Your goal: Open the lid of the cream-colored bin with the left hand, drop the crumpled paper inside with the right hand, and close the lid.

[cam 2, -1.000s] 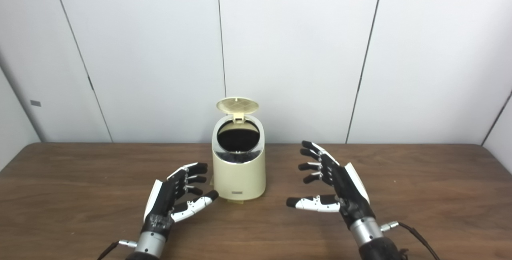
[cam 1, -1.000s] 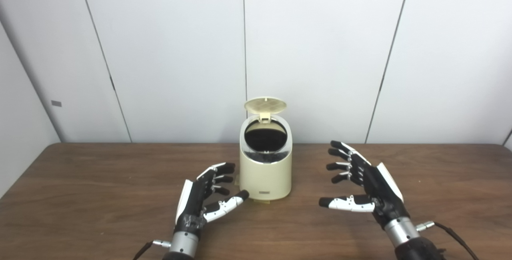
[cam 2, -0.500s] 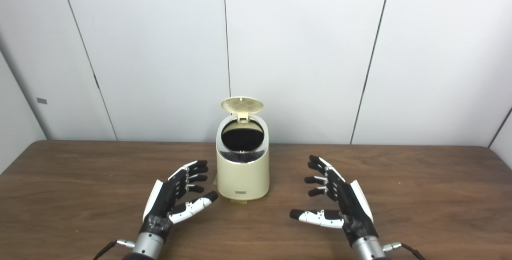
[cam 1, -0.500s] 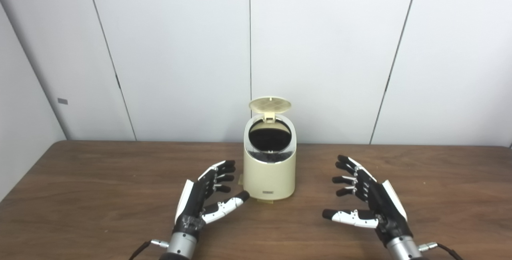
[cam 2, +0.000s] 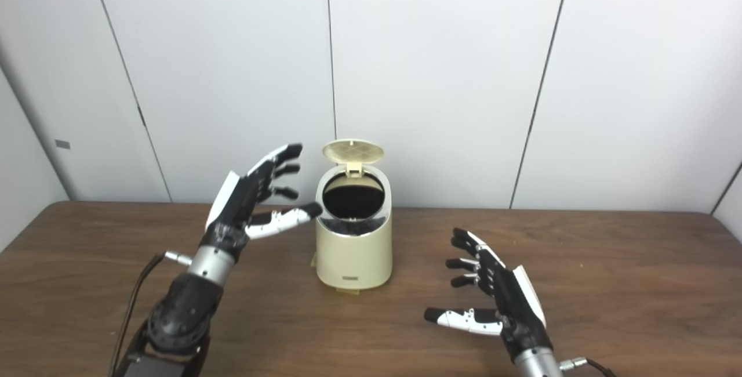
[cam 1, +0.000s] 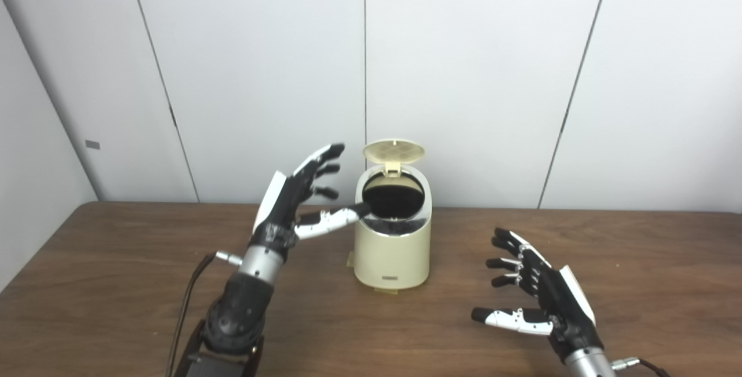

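Lid (cam 1: 393,151) upright above our cream bin (cam 1: 392,246), left hand (cam 1: 295,200) raised at its 9 o'clock, fingers spread, right hand (cam 2: 498,298) splayed empty at 4 o'clock over the surface (cam 1: 116,284), thumb overlapping the rim only in the left eye view.

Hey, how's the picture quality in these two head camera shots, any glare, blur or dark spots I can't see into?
Left eye view: even, soft light, no strong glare on the table; the bin opening is a black patch, contents unreadable. Right eye view: the same; left hand looks slightly motion-blurred and right hand sharp, with faint shadows beneath; the lid ribbing is slightly soft.
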